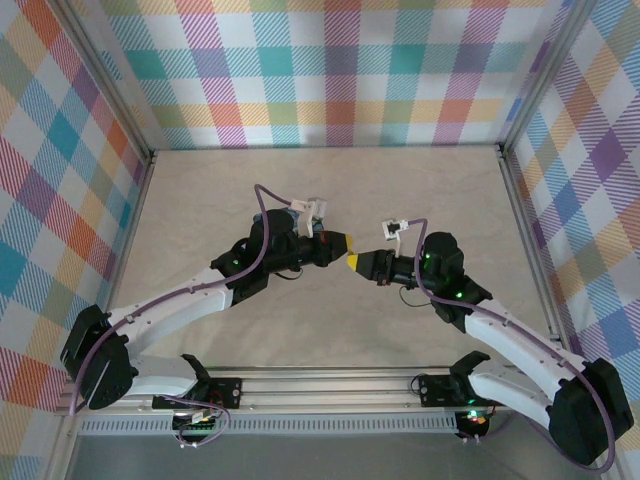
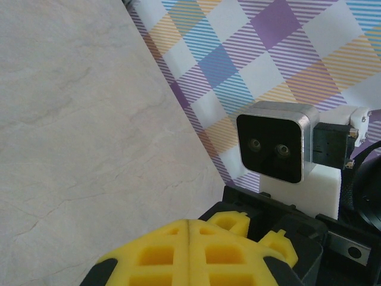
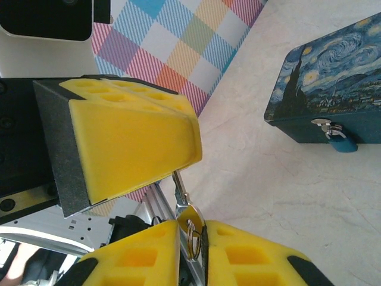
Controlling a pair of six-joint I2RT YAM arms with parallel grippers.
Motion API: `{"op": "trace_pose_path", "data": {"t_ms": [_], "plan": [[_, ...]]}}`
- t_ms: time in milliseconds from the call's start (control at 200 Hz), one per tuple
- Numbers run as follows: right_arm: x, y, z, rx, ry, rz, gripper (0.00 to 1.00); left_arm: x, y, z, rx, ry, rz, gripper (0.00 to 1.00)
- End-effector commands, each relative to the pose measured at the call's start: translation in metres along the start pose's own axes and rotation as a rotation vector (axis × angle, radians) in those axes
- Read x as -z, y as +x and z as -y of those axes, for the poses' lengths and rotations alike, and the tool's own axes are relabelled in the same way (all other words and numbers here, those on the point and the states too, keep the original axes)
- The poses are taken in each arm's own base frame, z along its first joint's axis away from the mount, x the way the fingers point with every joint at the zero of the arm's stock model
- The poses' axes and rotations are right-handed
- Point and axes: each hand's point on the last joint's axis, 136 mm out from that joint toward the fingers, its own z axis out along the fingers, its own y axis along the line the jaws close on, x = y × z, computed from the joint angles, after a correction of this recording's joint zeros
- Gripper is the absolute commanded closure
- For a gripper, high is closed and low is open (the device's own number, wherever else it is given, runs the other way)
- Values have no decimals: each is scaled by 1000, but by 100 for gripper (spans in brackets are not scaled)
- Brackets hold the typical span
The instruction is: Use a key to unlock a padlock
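From above, both arms reach in from the near edge with elbows bent, forearms converging over the middle of the surface [image 1: 330,180]. The left end effector [image 1: 338,240] and the right end effector [image 1: 356,263] meet tip to tip, the left one slightly farther out.

In the left wrist view, the left end effector [image 2: 189,250] has its yellow pads pressed together with only a seam between them. It faces the right arm's wrist camera [image 2: 274,149].

In the right wrist view, the right end effector [image 3: 191,253] has closed in on the head and ring of the key [image 3: 183,199]. The blade rises to the tip of the left end effector [image 3: 137,143]; whether it is pinched there I cannot tell. Well apart, the padlock [image 3: 343,143] hangs from the hasp of a painted tin [image 3: 333,89] resting on the surface.
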Motion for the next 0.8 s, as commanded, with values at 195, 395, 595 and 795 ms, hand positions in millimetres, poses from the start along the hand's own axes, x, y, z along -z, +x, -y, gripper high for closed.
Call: {"op": "trace_pose_path", "data": {"t_ms": [195,395,595,795], "plan": [[5,-16,-14,47,-9,53,98,7,-10,15,-30,41,21,100],[8,-12,-4,59,42,44,100,12,-13,12,-64,-4,23,84],[11,1,17,58,140,2,100,25,-24,4,-79,-66,60,50],[21,11,44,69,290,-17,100,42,-37,-42,-70,-278,65,27]]}}
